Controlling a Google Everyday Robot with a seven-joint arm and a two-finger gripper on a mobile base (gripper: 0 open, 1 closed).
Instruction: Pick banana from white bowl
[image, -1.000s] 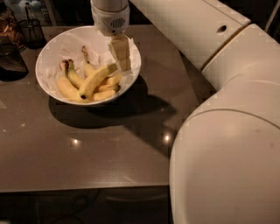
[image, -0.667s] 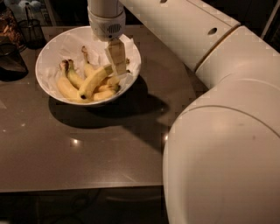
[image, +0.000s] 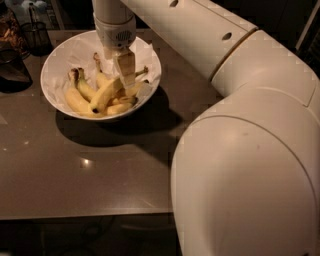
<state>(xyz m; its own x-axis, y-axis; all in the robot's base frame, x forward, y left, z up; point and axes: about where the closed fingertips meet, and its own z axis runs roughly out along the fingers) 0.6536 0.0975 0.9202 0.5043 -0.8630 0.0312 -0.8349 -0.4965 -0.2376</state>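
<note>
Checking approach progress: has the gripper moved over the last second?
Yes. The gripper has shifted left, from near the right rim of the white bowl toward its centre, and is now by the banana.

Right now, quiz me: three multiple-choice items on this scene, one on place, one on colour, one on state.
1. The gripper is: A) outside the bowl, beside it; B) inside the white bowl, at the bananas; C) out of view.
2. The bowl is: A) white; B) red; C) black.
3. The banana is: A) lying in the bowl; B) outside the bowl; C) lifted high above it.

B: it reaches down among the fruit.
A: its rim and walls are white.
A: it rests among the others, dark tip low.
</note>
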